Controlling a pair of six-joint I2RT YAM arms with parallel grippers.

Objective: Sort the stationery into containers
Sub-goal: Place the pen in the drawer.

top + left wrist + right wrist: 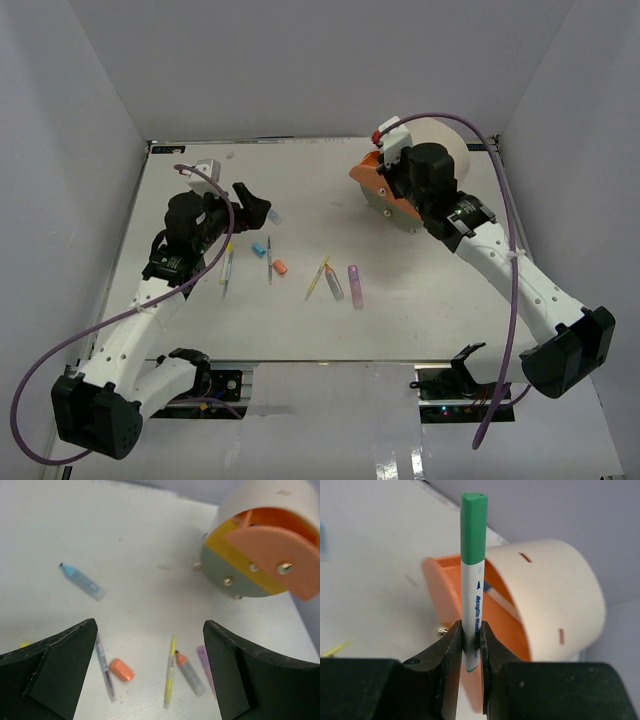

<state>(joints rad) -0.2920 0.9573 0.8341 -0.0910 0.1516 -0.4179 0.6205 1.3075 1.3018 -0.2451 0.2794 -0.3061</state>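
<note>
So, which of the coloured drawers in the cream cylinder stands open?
The orange drawer, pulled out of the cream cylinder; the yellow drawer and the grey-olive drawer sit flush and shut.

White links join black joints and bases on the left arm (125, 330) and right arm (510, 268). A purple cable (440, 115) trails each (left gripper (150, 625) fingers (55, 665): matte black wedges).

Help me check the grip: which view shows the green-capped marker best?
The right wrist view: the green-capped marker stands upright, pinched near its lower end by the right gripper, with the open orange drawer behind. I cannot make it out in the top view; the left wrist view shows none of it.
</note>
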